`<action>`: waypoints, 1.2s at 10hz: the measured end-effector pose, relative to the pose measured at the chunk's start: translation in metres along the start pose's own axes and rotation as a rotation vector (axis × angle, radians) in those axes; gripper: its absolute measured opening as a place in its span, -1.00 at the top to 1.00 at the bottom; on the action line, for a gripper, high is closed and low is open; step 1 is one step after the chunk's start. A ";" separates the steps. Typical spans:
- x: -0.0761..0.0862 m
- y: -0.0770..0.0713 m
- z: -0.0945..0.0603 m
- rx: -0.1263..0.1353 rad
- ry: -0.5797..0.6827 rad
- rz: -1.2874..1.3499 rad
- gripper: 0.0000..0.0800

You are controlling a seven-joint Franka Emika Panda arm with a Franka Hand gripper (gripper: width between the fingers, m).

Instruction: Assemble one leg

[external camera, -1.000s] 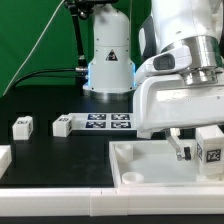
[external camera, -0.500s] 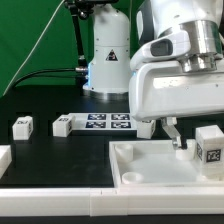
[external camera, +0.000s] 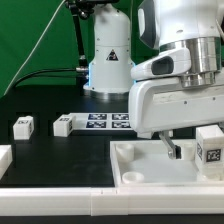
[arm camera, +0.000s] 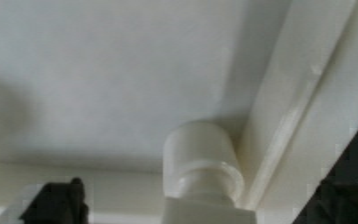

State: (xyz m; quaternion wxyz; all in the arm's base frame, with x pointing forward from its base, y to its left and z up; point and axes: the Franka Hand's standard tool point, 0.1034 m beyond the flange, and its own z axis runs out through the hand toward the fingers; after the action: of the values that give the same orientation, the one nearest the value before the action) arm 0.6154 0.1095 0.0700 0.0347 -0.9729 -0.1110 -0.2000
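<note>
Edge of white part point(external camera: 3, 157) at exterior view's far left, on black surface point(external camera: 60, 155). Behind it, first leg point(external camera: 22, 126): small white block, tag on face. Second leg point(external camera: 62, 126) to its right, just beside marker board point(external camera: 108, 122). Both well apart from arm. Large white tray point(external camera: 150, 168) at front right. Fingers point(external camera: 176, 151) hang over tray's inside, spread wide, holding nothing. Third leg point(external camera: 208, 146) at tray's right side, near fingers, untouched. Wrist view: tray floor, wall, round corner socket point(arm camera: 202, 165), two dark fingertips point(arm camera: 55, 200).
</note>
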 end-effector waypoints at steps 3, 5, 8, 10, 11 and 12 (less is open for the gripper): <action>0.000 0.000 0.000 0.000 0.000 0.000 -0.62; 0.000 0.000 0.000 0.000 0.000 0.000 -0.62; -0.010 -0.002 0.002 0.036 -0.212 0.021 -0.62; -0.001 0.006 0.002 0.028 -0.178 0.020 -0.62; 0.000 0.005 0.001 0.029 -0.177 0.018 -0.62; 0.000 0.005 0.001 0.029 -0.177 0.018 -0.62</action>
State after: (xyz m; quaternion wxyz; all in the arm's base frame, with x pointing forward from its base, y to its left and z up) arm 0.6168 0.1048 0.0686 0.0404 -0.9871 -0.1077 -0.1112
